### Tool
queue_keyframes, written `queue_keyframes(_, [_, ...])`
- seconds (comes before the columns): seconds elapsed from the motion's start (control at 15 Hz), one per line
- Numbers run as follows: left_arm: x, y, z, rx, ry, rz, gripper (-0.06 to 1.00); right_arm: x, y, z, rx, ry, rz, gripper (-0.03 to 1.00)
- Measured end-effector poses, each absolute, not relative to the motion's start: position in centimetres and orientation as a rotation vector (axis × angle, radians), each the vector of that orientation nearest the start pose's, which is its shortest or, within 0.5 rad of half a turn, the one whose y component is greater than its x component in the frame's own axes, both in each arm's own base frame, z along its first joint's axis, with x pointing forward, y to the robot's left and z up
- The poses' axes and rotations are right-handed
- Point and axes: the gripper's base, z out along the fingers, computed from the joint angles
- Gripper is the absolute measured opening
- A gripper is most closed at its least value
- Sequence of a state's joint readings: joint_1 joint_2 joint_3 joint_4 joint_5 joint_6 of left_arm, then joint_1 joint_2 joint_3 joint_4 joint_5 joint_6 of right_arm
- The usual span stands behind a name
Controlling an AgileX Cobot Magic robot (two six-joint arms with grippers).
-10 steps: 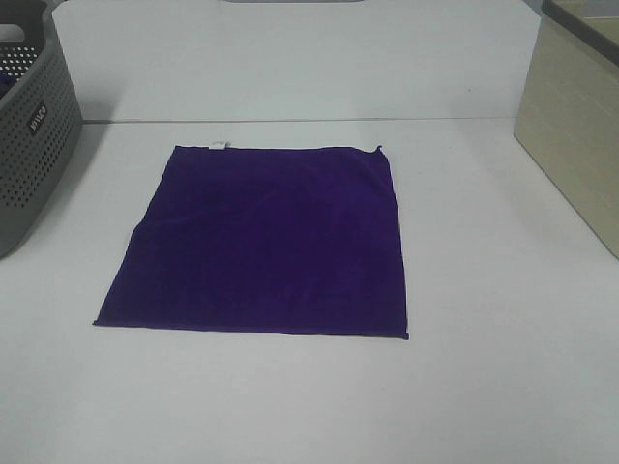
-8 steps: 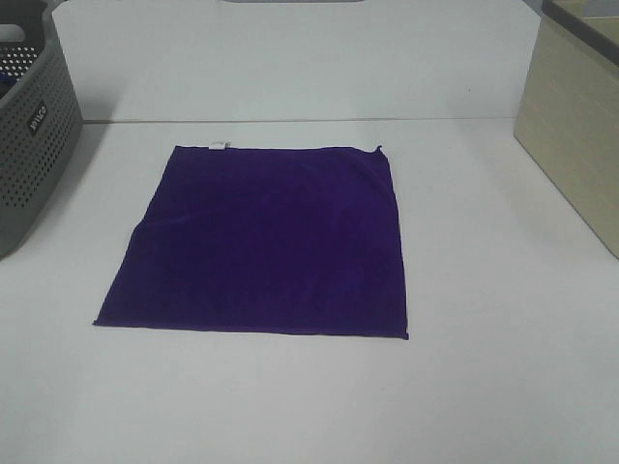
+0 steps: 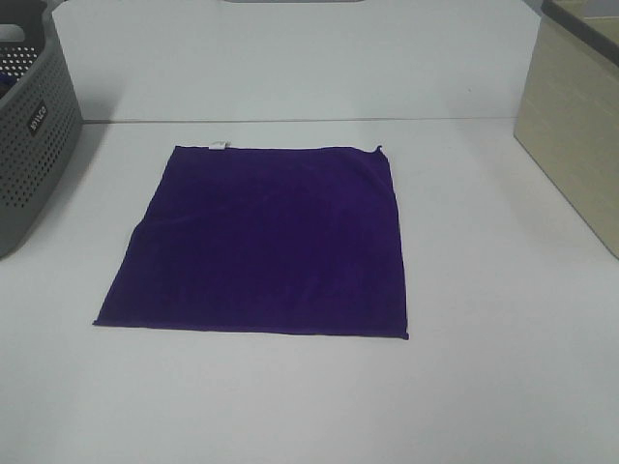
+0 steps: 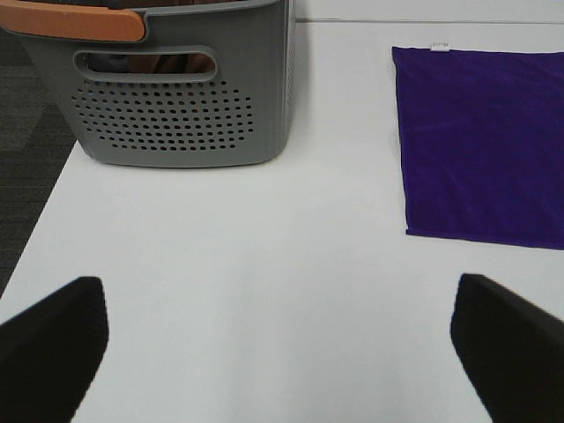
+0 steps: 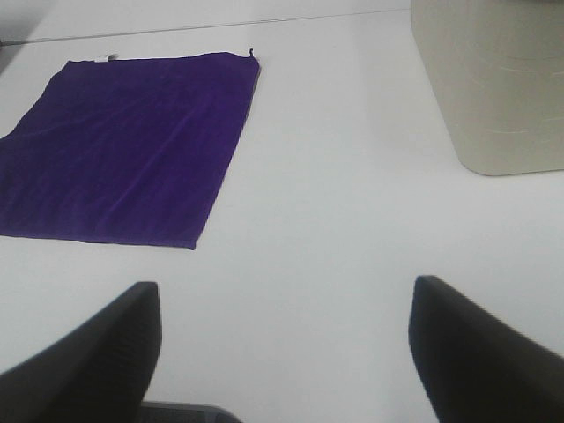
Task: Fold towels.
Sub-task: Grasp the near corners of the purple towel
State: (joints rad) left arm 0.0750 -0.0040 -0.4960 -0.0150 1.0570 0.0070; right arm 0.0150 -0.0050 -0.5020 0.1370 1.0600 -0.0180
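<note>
A deep purple square towel lies spread flat on the white table, its small white tag on the far edge. It also shows in the left wrist view and the right wrist view. My left gripper is open and empty, above bare table, well apart from the towel. My right gripper is open and empty, also above bare table away from the towel. Neither gripper shows in the exterior view.
A grey perforated basket stands at the far left, also in the left wrist view, with an orange handle. A beige box stands at the right, also in the right wrist view.
</note>
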Motion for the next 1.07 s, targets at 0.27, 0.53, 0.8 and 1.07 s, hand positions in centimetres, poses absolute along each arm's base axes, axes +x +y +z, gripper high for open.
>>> queue_keyframes(0.27, [-0.48, -0.16, 27.64, -0.069, 2.04, 0.033, 0.99, -0.64, 1.08, 27.85, -0.04, 2.032, 0.162, 0.76])
queue_keyframes(0.53, [-0.48, -0.16, 27.64, -0.069, 2.04, 0.033, 0.99, -0.64, 1.08, 27.85, -0.04, 2.032, 0.162, 0.76])
queue_keyframes(0.8, [-0.48, -0.16, 27.64, -0.069, 2.04, 0.033, 0.99, -0.64, 1.08, 27.85, -0.04, 2.032, 0.162, 0.76])
queue_keyframes(1.07, [-0.48, -0.16, 27.64, -0.069, 2.04, 0.033, 0.99, -0.64, 1.08, 27.85, -0.04, 2.032, 0.162, 0.77])
